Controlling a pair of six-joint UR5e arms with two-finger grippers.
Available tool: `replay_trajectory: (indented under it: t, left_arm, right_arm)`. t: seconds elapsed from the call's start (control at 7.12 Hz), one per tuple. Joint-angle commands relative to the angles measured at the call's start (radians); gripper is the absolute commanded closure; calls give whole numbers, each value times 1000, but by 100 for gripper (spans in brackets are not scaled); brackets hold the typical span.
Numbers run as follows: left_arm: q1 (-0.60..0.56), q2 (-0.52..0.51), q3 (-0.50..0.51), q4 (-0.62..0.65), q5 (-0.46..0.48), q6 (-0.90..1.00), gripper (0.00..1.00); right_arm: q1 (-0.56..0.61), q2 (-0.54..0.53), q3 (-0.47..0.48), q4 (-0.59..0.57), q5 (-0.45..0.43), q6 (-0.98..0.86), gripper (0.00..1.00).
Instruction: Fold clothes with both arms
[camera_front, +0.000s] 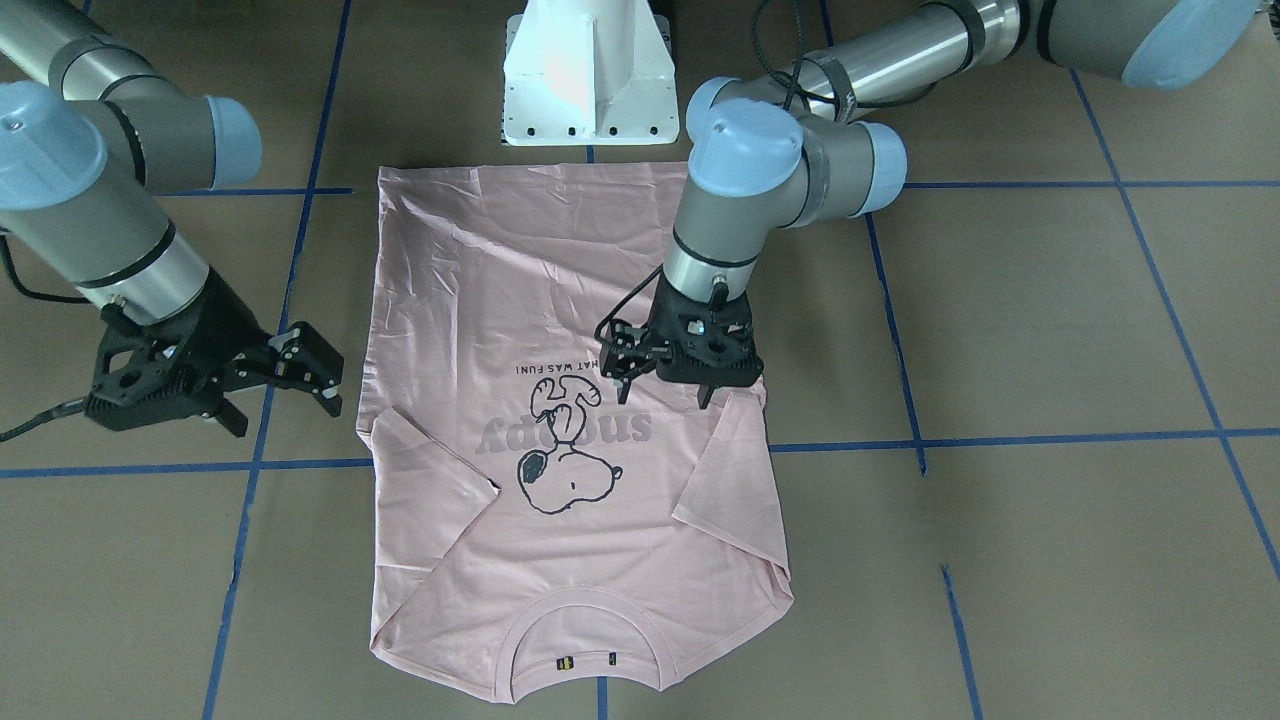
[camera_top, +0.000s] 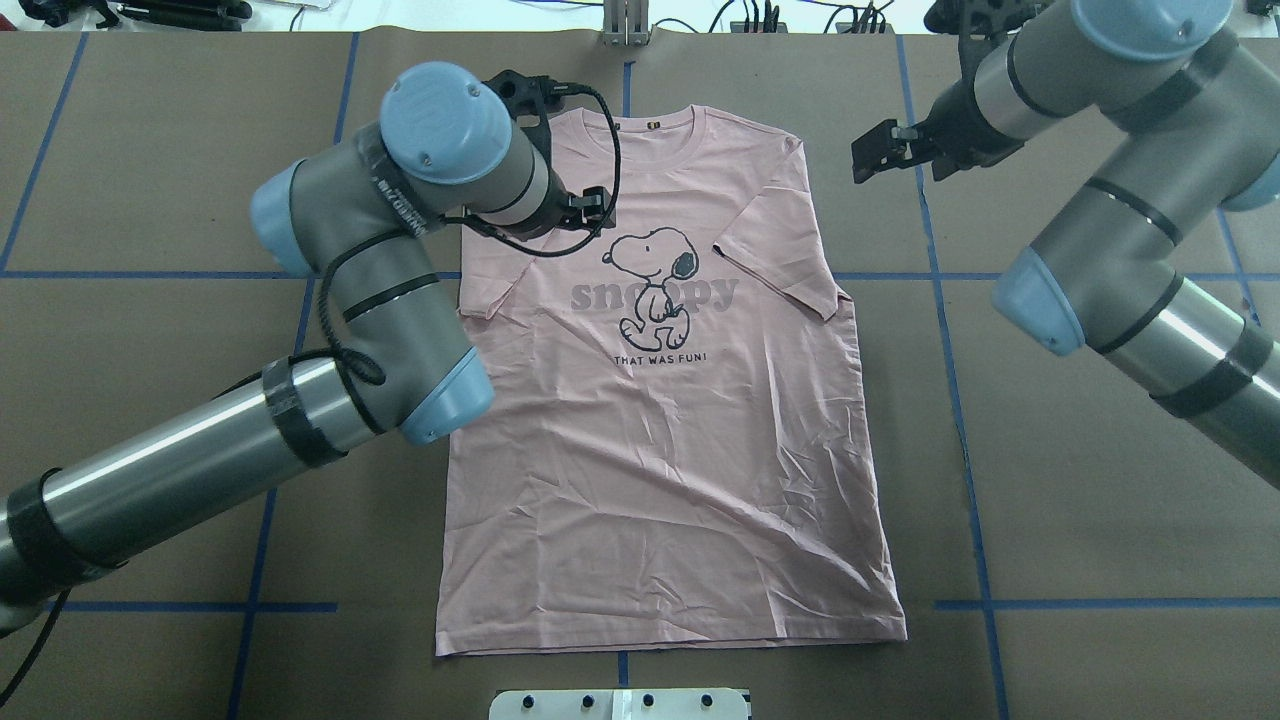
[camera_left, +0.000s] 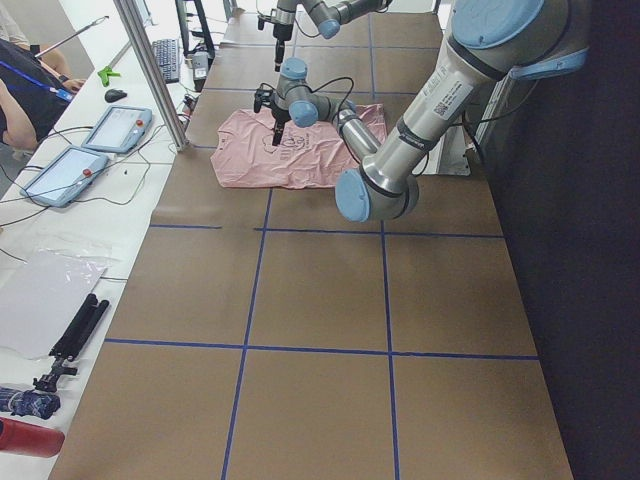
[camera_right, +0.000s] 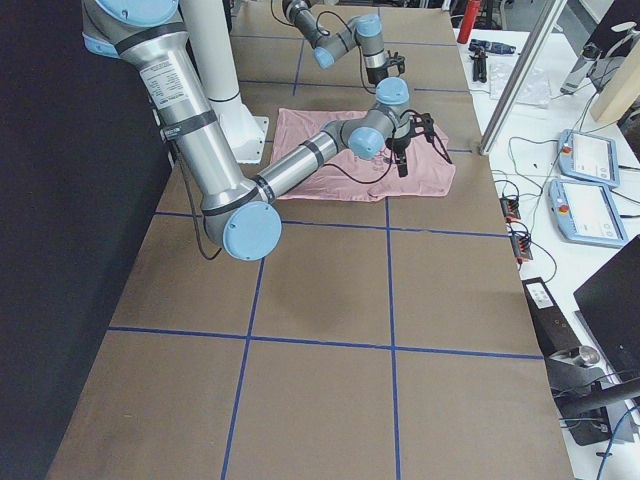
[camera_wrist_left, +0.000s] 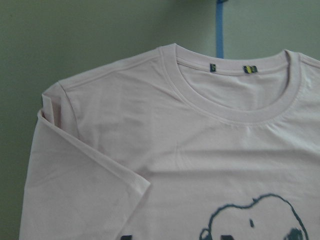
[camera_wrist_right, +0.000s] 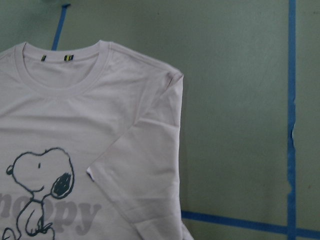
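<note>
2 grippers in play, and the pink Snoopy T-shirt (camera_top: 660, 470) lies flat and face up in the middle of the brown table (camera_top: 1050, 480), between the blue tape lines (camera_top: 940, 330). Its hem (camera_top: 670, 635) lies on my side, just in front of the white pedestal base (camera_front: 590, 75), and the ribbed collar (camera_wrist_left: 230, 117) points away from me. Inside the collar I can see 2 small tags (camera_wrist_left: 247, 69). Both short sleeves are turned in over the chest: the left sleeve (camera_wrist_left: 75, 165) slants across the cloth on one side and the right sleeve (camera_wrist_right: 140, 165) does the same on the other. The cartoon dog print (camera_top: 655, 275) sits between them over the grey "snoopy" lettering (camera_top: 720, 295), with the line "THAT WAS FUN!" (camera_top: 660, 360) beneath it. The lower half of the shirt is creased but spread out. My left gripper (camera_front: 660, 388) points down over the shirt, beside the print and near the folded left sleeve. Its 2 fingers are spread wide with no cloth between them, and my left wrist camera looks down on the shoulder and collar from above. The fingertips do not touch the fabric. My right gripper (camera_front: 285, 415) is off the shirt, over bare table just beside the shirt's right edge at sleeve level. It is tilted toward the cloth, with its fingers apart and nothing in them.
</note>
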Motion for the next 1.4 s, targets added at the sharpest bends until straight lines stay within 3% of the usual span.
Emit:
replay_trajectory:
  t: [0.0,0.28,0.56,0.7,0.84,1.12,1.26]
  left_arm:
    - [89,160,-263,-4,5,-20,0]
    - [278,315,-412,-38,210,-187,0]
    - [420,436,-491,-40,283,-322,0]
    - [502,488,-499,-40,336,-379,0]
    - [574,521,-499,-40,370,-454,0]
    - [628,569,-494,-40,403,-505,21]
    - [633,581,-491,-38,403,-507,23]
  right_arm:
    - [-185,-171,234,0,-130,220,0]
    - [-488,-361,429,5,-417,444,0]
    - [-757,-477,468,18,-674,621,0]
    - [-841,-531,466,103,-743,669,2]
    - [-909,-651,462,280,-805,679,3]
    - [-934,-692,451,347,-835,677,2]
    - [-934,-692,451,347,-835,677,2]
